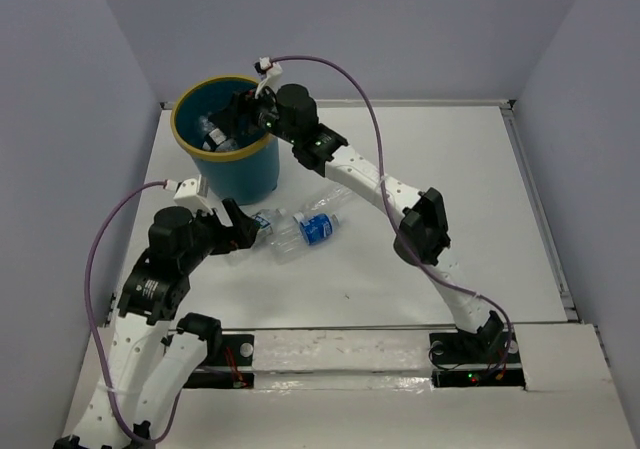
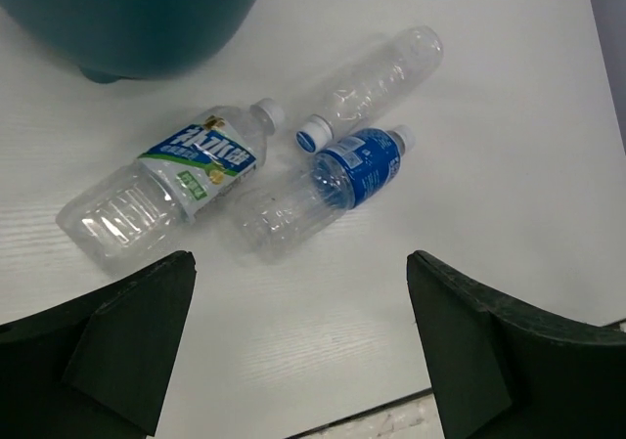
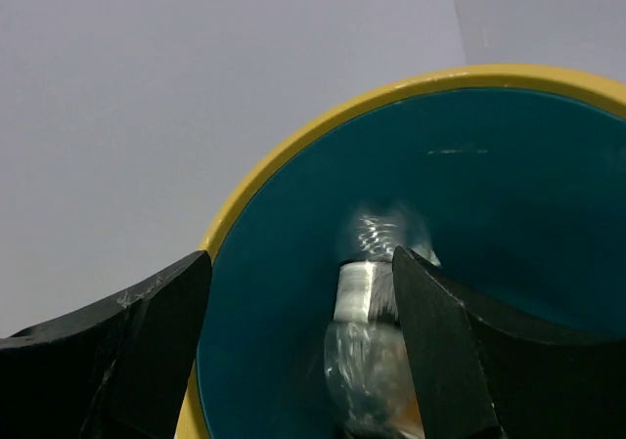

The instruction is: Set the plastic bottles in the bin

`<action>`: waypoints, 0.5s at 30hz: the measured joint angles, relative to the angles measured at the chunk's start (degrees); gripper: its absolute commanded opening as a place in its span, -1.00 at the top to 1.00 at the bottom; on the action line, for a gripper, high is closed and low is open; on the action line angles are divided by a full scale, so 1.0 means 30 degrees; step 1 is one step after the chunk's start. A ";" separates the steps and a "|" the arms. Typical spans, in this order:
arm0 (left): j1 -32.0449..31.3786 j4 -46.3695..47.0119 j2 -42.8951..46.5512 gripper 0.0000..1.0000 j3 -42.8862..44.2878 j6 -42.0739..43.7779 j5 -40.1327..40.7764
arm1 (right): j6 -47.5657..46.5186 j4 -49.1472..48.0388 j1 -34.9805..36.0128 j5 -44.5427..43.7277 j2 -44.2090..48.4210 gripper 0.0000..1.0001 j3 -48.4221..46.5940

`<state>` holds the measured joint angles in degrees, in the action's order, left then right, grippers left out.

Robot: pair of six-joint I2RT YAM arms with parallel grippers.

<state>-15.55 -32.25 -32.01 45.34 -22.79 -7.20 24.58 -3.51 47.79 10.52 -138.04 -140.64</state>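
The teal bin [image 1: 262,174] with a yellow rim stands at the back left. My right gripper [image 1: 243,109] hangs over its mouth, jaws open. In the right wrist view a blurred clear bottle [image 3: 368,346] with a white band lies inside the bin [image 3: 489,195], beside my right finger, with the gripper [image 3: 301,258] not closed on it. Three bottles lie on the table in front of the bin: one with a white-green-blue label [image 2: 166,187], one with a blue label [image 2: 328,187], one plain clear [image 2: 380,69]. My left gripper [image 2: 300,263] is open above the table, just short of them.
The bin's base [image 2: 127,19] is right behind the lying bottles. A bottle shows inside the bin [image 1: 212,134]. Grey walls close the table at the back and sides. The table's near edge [image 2: 391,410] lies closer to me than my left gripper.
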 measured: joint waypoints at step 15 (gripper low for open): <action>-0.6062 0.2798 -0.4466 -0.98 -0.0503 0.0444 -0.1501 | -0.1763 -0.2820 -0.1122 -0.0765 1.7580 -0.61 2.0218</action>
<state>-33.74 -23.86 -45.41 43.83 -21.45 -11.70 19.29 -11.97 44.42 8.23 -85.30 -79.99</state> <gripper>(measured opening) 0.989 0.807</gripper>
